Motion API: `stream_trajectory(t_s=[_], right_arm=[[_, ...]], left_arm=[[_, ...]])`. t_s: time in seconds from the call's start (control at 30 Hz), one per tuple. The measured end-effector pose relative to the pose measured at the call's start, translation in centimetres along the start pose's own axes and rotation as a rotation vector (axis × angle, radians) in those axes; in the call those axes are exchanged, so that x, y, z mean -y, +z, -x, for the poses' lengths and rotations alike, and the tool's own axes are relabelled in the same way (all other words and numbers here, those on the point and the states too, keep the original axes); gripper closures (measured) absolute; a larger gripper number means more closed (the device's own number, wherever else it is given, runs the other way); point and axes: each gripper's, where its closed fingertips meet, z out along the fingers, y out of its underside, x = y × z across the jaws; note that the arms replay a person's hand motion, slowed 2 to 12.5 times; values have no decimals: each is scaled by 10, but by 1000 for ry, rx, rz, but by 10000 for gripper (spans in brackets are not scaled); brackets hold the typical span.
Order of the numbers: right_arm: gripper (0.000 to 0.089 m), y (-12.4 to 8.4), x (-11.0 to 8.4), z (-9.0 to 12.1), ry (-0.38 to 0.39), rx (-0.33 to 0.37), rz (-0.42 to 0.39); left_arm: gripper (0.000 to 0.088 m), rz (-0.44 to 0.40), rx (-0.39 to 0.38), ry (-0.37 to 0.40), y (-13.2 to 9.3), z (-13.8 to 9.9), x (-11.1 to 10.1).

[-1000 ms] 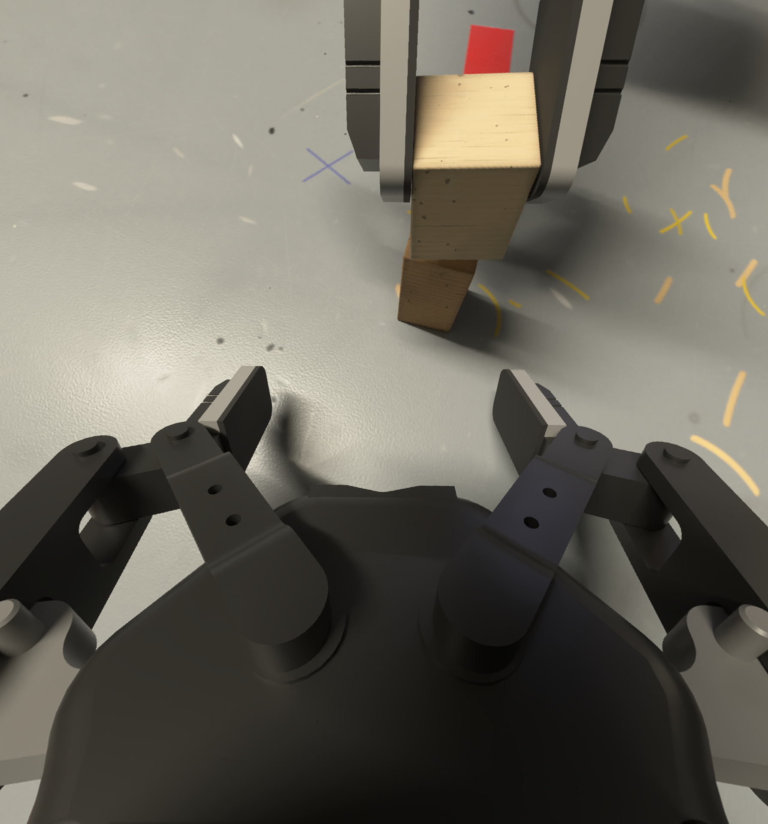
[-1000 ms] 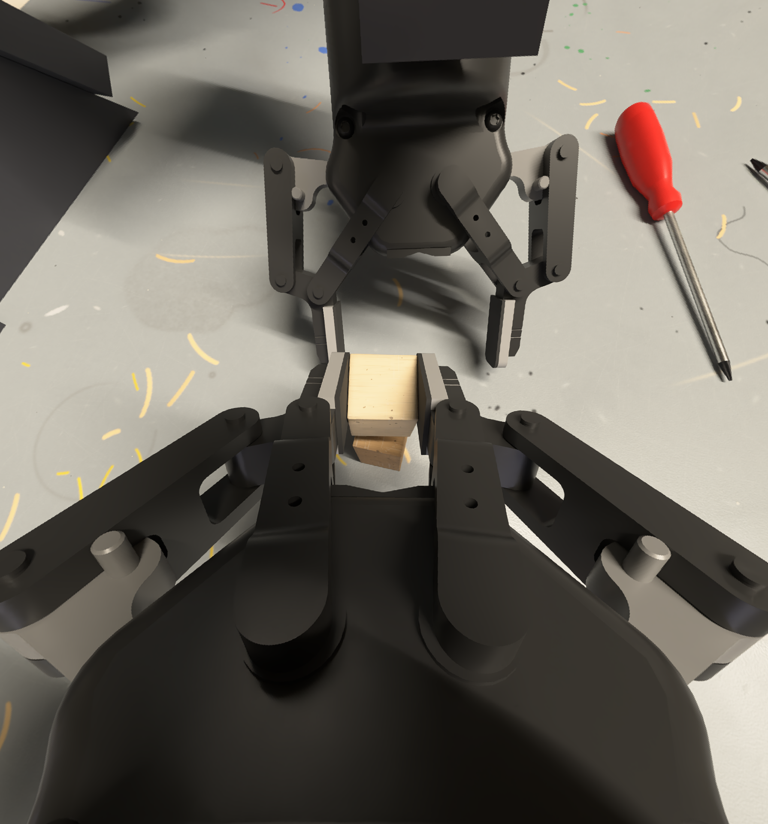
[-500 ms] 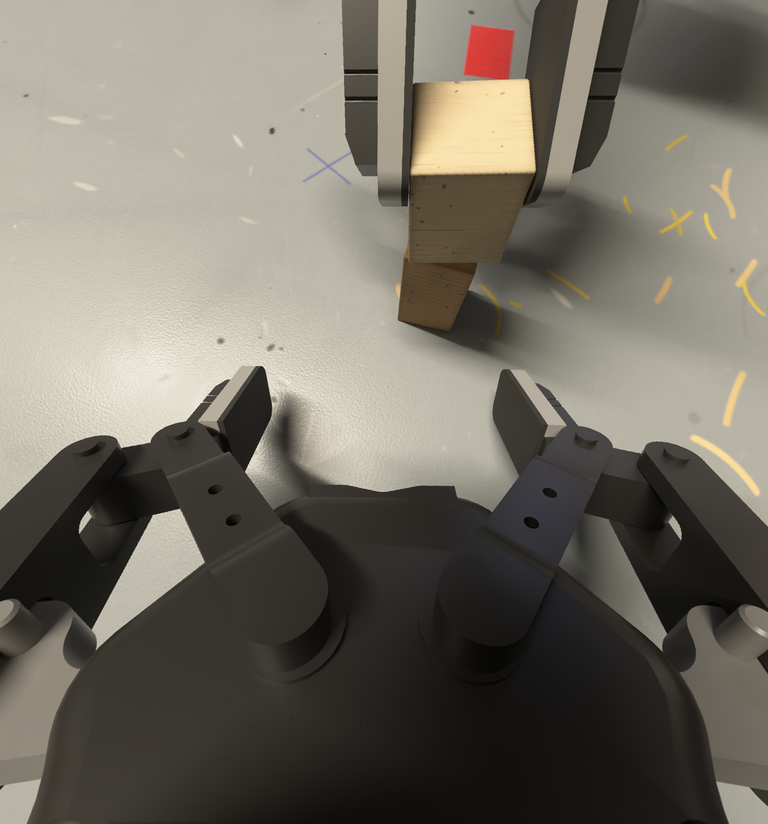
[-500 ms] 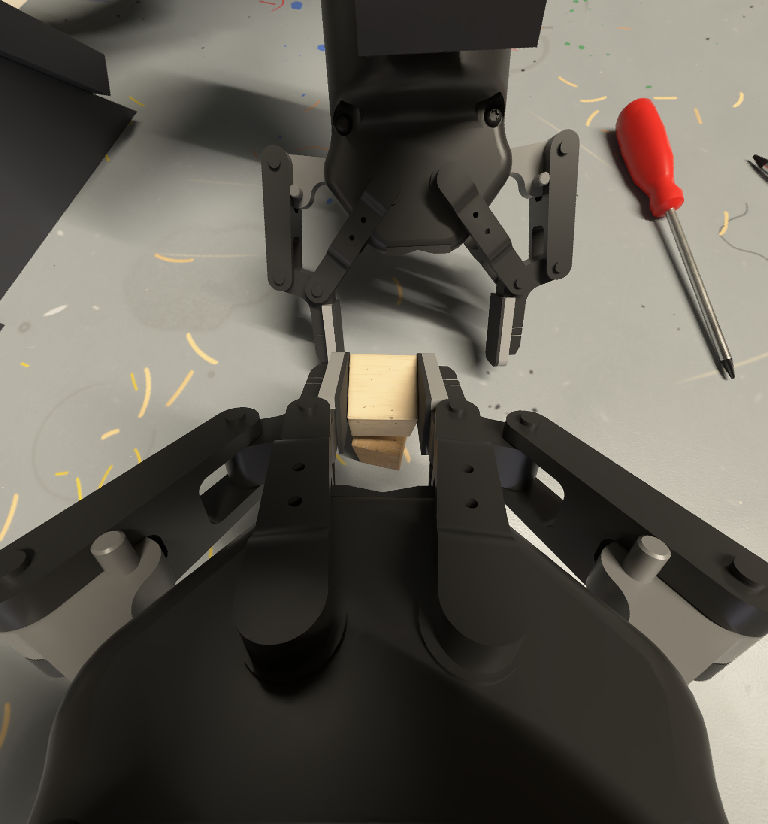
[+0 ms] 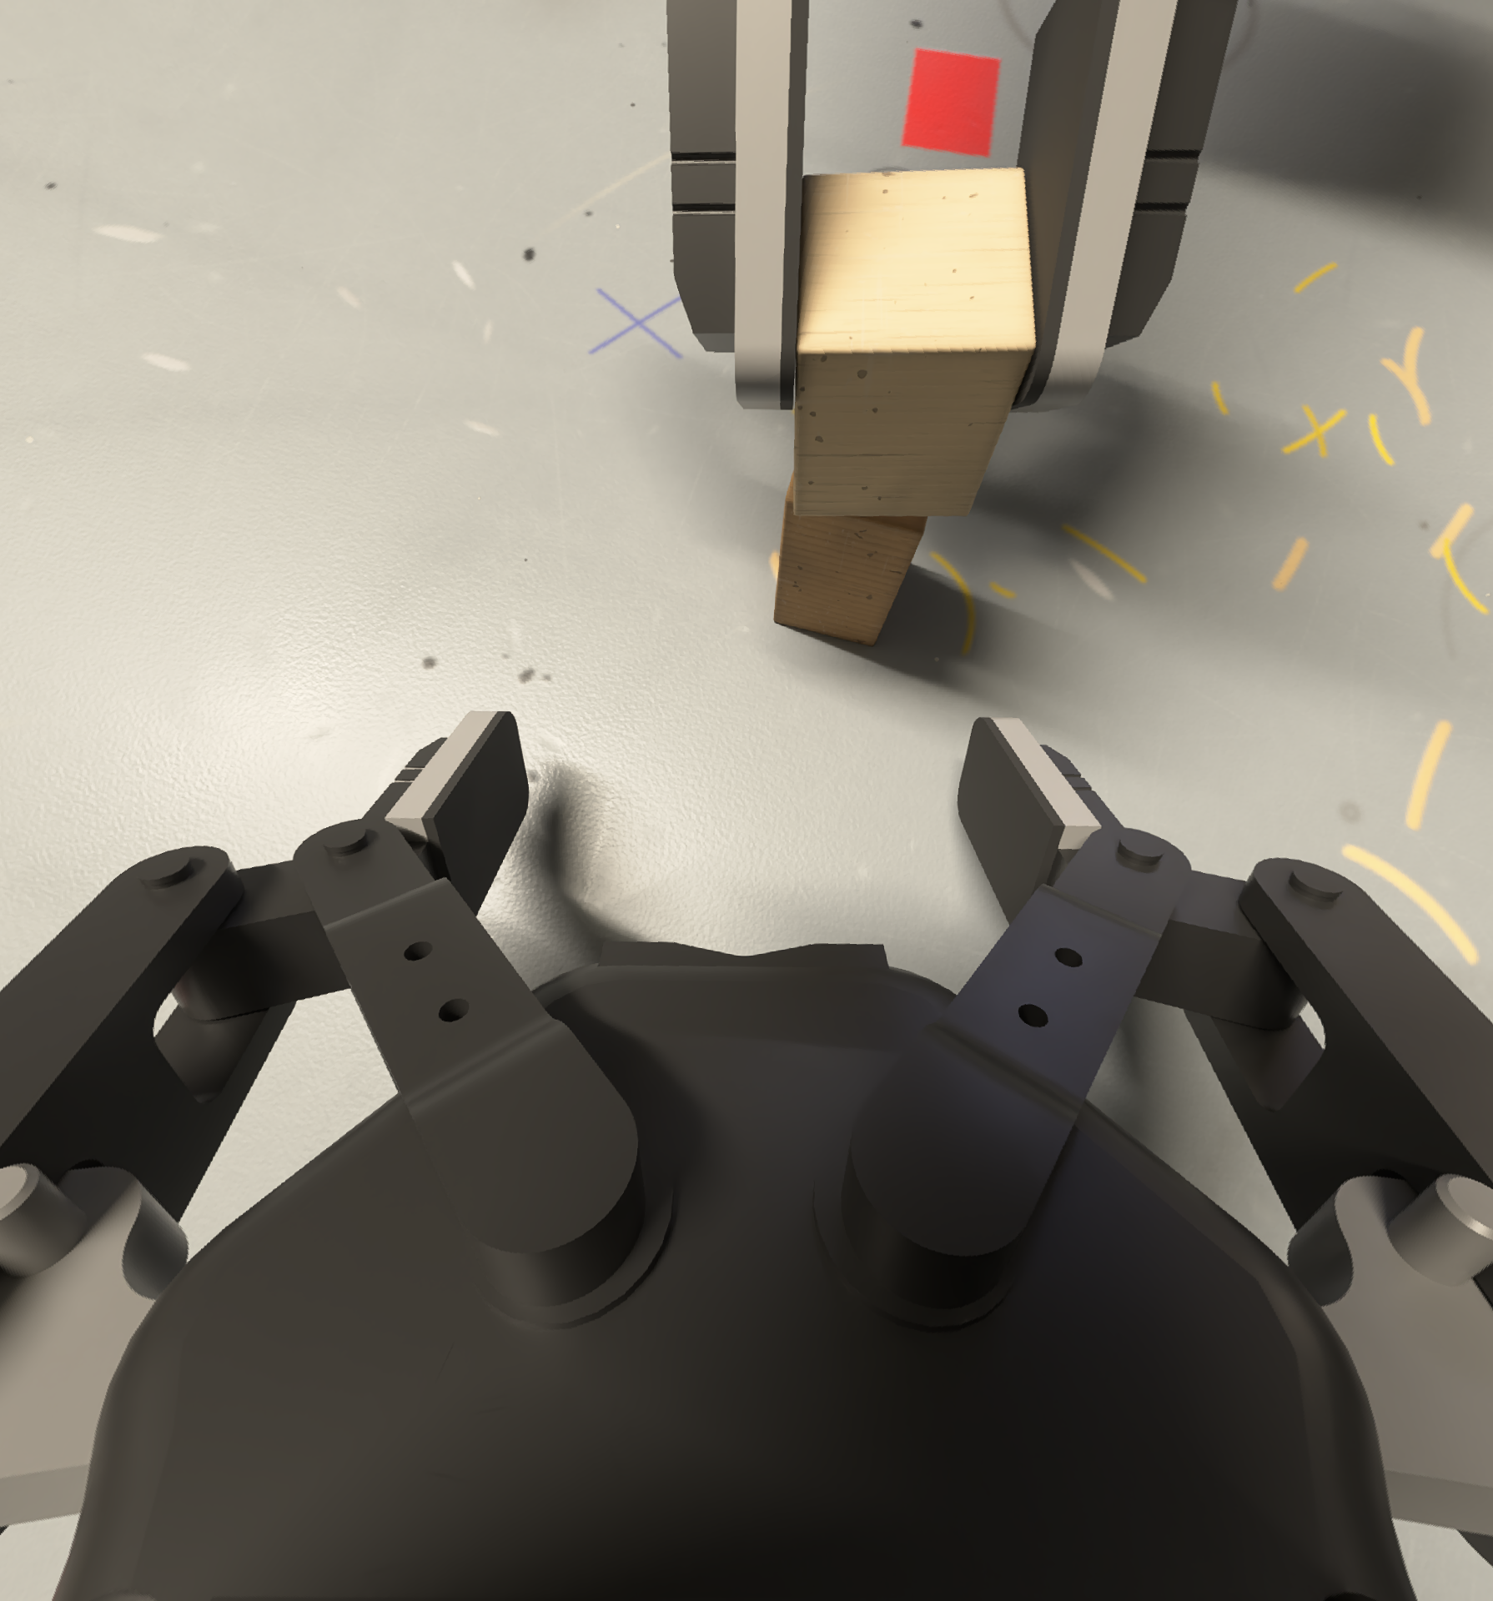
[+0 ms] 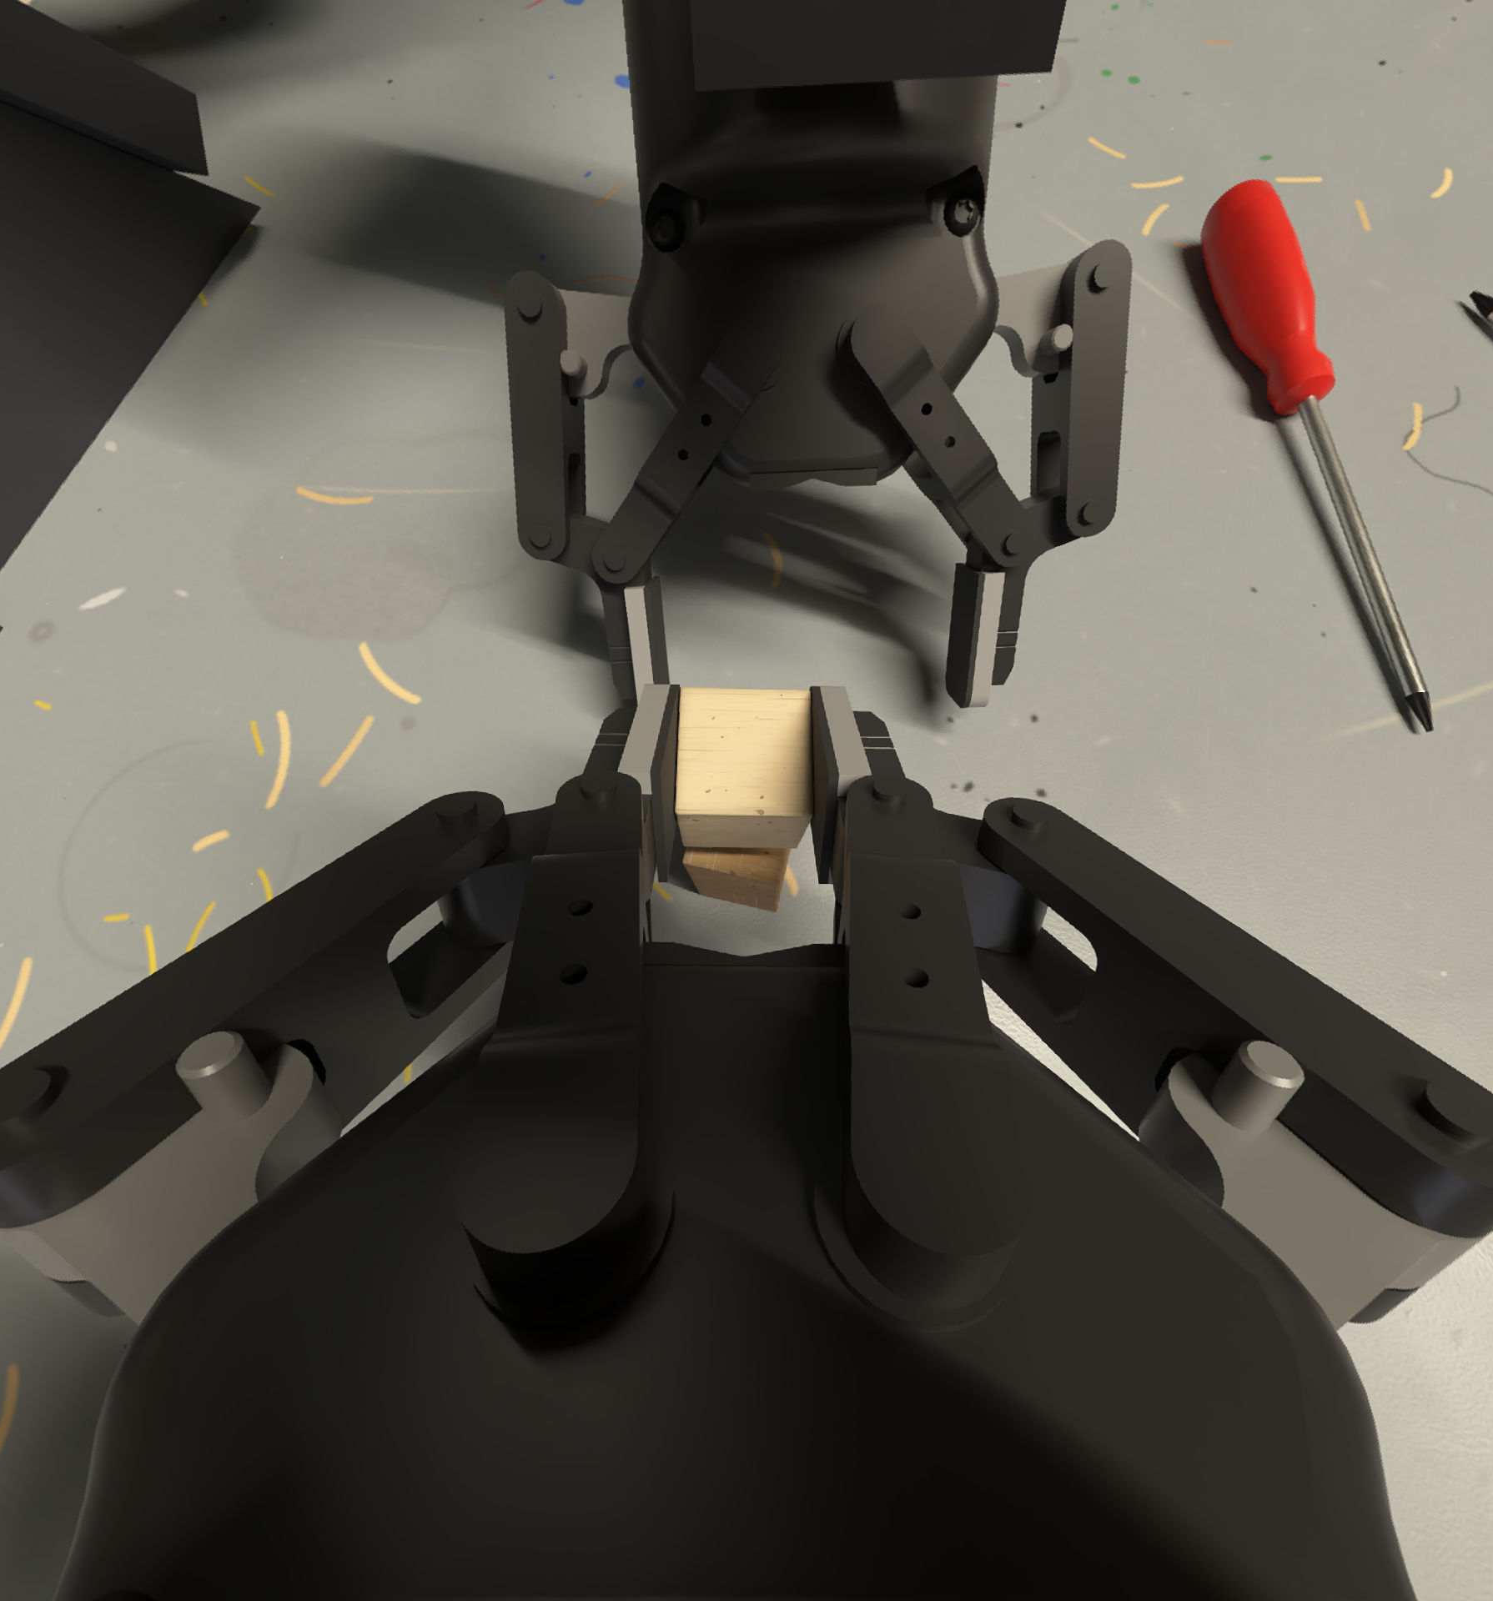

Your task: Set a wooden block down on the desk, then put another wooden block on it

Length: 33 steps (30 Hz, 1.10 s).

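In the left wrist view, the left gripper [image 5: 739, 780] stood wide open and empty; the lower block [image 5: 843, 576] sat at 12 o'clock on the desk [image 5: 292, 520]. In the right wrist view, the right gripper [image 6: 743, 780] clamped the upper block [image 6: 743, 762] directly over it, slightly offset.

Upper wooden block [image 5: 912, 260], gripped by right gripper [image 5: 908, 381], lowered slightly toward lower wooden block [image 5: 843, 576].

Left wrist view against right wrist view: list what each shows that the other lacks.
Only the left wrist view: a red square and a blue cross mark on the desk. Only the right wrist view: a red screwdriver and a dark panel. Both: the upper block between the right gripper fingers, above the lower block, with the left gripper open.
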Motion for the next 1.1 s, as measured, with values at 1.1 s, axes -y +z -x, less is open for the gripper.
stream_trajectory(t_s=[1.1], right_arm=[[634, 1, -2, -1, 3, -6, 6]], left_arm=[[28, 0, 0, 2, 0, 0, 0]])
